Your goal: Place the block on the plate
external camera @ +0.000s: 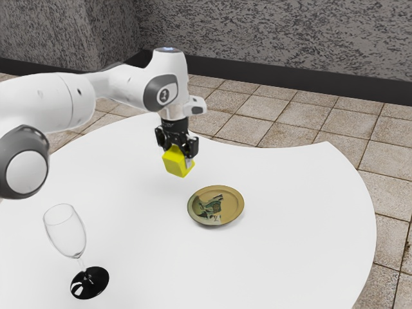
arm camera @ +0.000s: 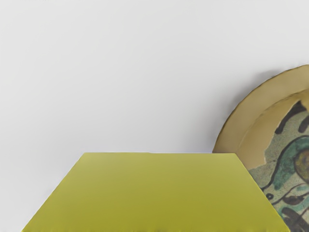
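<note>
In the exterior view my gripper [external camera: 177,149] is above the white table with its fingers on two sides of the yellow block [external camera: 177,162], shut on it. The block hangs tilted in that view. The round tan plate [external camera: 236,205] with a dark painted figure lies on the table, lower and toward the exterior view's right, apart from the block. The wrist view has the block [arm camera: 154,193] large at the lower edge, and part of the plate [arm camera: 251,121] beyond one side of it.
A clear wine glass with a black base [external camera: 90,283] stands on the table [external camera: 283,257] at the exterior view's lower left. The table's curved edge runs along the exterior view's right, with floor tiles beyond it.
</note>
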